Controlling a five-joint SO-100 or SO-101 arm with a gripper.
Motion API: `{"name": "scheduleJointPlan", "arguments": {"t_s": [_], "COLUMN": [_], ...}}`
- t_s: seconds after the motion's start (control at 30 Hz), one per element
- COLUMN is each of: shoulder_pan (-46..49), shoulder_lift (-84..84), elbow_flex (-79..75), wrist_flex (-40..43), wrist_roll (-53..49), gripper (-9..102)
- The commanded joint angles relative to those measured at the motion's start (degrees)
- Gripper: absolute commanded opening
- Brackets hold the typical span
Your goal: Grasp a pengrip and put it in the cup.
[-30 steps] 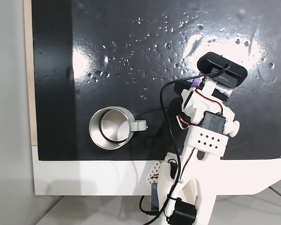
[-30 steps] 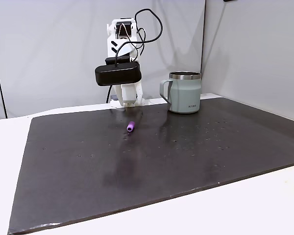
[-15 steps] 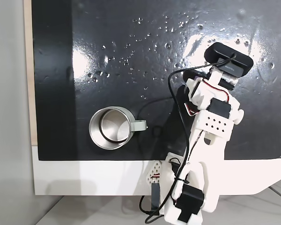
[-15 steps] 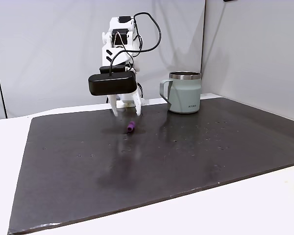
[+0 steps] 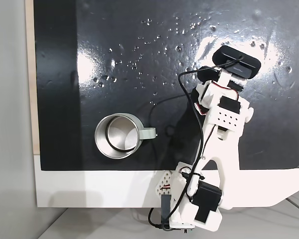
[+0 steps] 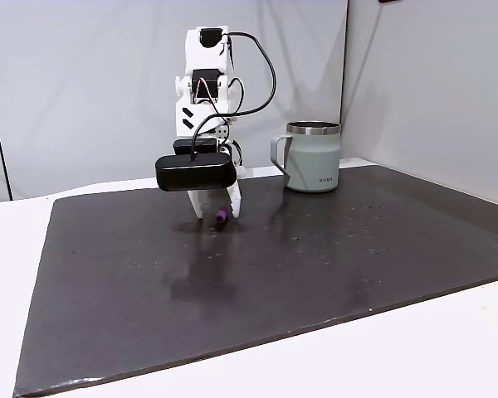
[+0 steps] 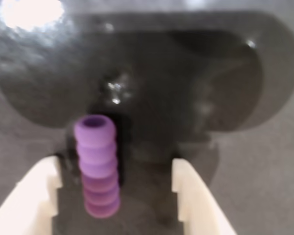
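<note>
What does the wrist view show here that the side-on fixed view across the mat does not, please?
Wrist view alone: the pengrip's ribs and hollow end, and it lying between the open fingers, nearer the left one, apart from both.

Fixed view alone: the cup behind on the right, standing upright, and the arm above.

Both: the hand low over the dark mat, pengrip ungrasped.
</note>
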Motion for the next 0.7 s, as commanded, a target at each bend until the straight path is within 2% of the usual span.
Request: {"name": "scheduleJointPlan", "arguments": {"t_s": [0.0, 0.27, 0.43, 0.67], "shoulder_pan": [-1.4, -3.6, -3.6, -3.1], "shoulder_lift": [-0.4, 2.9, 3.7, 4.0], "elbow_flex": [-1.2, 7.1, 8.3, 8.4], "wrist_flex": [-2.5, -6.0, -6.0, -6.0], "wrist_roll": [-1.1, -3.3, -4.7, -4.8], "gripper": [24, 19, 7, 0]}}
